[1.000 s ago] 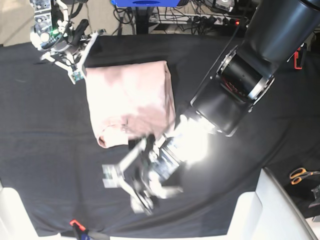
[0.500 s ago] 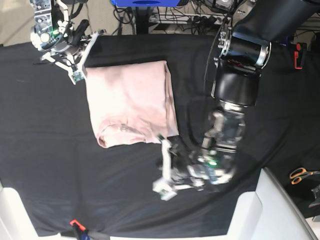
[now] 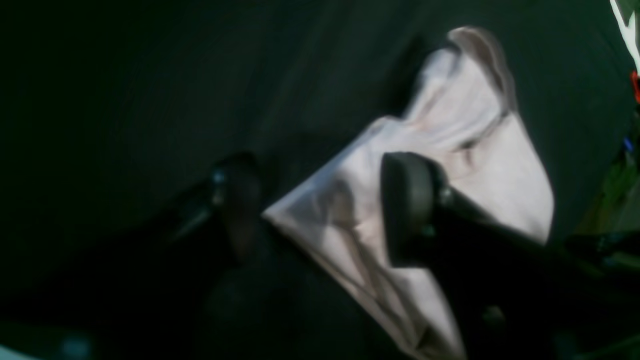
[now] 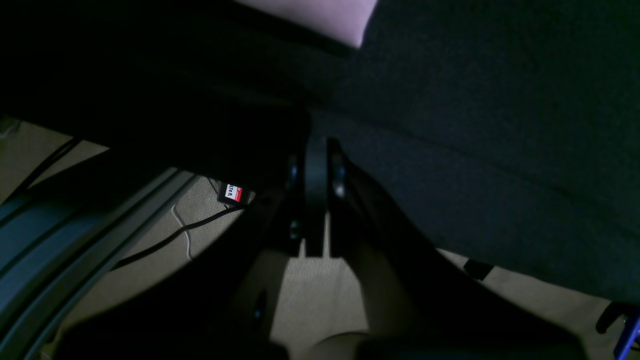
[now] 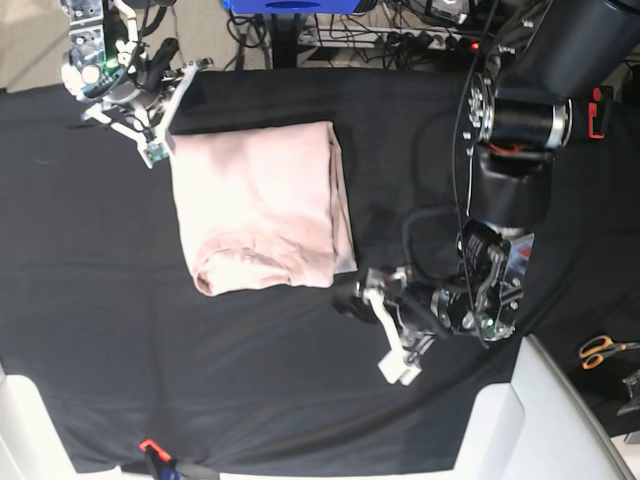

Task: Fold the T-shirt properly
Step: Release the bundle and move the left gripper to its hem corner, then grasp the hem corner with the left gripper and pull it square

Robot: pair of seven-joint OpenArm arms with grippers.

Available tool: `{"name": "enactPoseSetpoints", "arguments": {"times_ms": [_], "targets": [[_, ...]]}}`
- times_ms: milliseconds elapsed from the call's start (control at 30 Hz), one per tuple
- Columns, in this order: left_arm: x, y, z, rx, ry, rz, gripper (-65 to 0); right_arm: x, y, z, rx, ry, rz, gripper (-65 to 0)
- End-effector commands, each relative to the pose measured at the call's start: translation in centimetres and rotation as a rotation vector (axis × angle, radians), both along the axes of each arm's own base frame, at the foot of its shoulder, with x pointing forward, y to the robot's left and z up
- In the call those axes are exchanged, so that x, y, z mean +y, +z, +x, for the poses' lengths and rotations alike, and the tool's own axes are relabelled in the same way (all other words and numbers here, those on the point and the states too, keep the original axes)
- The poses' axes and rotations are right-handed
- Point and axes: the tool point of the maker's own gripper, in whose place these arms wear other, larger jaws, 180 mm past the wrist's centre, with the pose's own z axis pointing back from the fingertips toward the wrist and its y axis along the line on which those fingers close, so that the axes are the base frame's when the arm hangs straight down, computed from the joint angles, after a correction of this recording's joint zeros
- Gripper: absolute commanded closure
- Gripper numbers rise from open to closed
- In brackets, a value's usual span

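Note:
The pale pink T-shirt [image 5: 260,200] lies folded into a rough rectangle on the black cloth [image 5: 100,300], with a rumpled roll along its near edge. My left gripper [image 5: 360,310] hovers low just right of the shirt's near right corner, and it is open. In the left wrist view the T-shirt [image 3: 490,165] corner lies on the cloth beyond the spread fingers [image 3: 405,210] of the gripper [image 3: 320,205], ungripped. My right gripper [image 5: 165,125] sits at the shirt's far left corner, shut and empty. The right wrist view shows that gripper [image 4: 315,170] with a T-shirt [image 4: 325,15] corner at the top.
Orange-handled scissors [image 5: 600,350] lie at the right edge. A red clip [image 5: 150,447] holds the cloth at the near edge. White table corners [image 5: 25,430] show at the front. Cables and a power strip [image 5: 430,40] run behind the table.
My left arm has swung toward the shirt's near right corner, its gripper now closing. The shirt's near right corner lies flatter. The right arm has stayed put.

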Motion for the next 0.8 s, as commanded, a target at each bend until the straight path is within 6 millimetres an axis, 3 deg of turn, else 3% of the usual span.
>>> {"name": "enactPoseSetpoints", "arguments": {"times_ms": [0, 100, 433, 633, 767], "targets": [[-0.3, 2.1, 1.9, -0.058, 0.019, -0.035, -27.0, 0.0, 0.5, 0.5, -0.024, -0.002, 0.006, 0.0], [-0.5, 2.2, 2.0, -0.06, 0.025, -0.037, -21.2, 0.1, 0.5, 0.5, -0.024, -0.003, 0.007, 0.0], [-2.4, 1.8, 1.4, -0.04, 0.002, -0.058, -21.9, 0.1, 0.4, 0.4, -0.021, -0.003, 0.007, 0.0], [-3.5, 0.6, 0.6, 0.013, 0.004, -0.08, -33.1, 0.1, 0.4, 0.2, -0.018, -0.003, 0.007, 0.0], [-4.0, 0.3, 0.3, 0.021, -0.002, -0.083, -34.4, 0.1, 0.4, 0.2, -0.018, -0.003, 0.007, 0.0]]}}
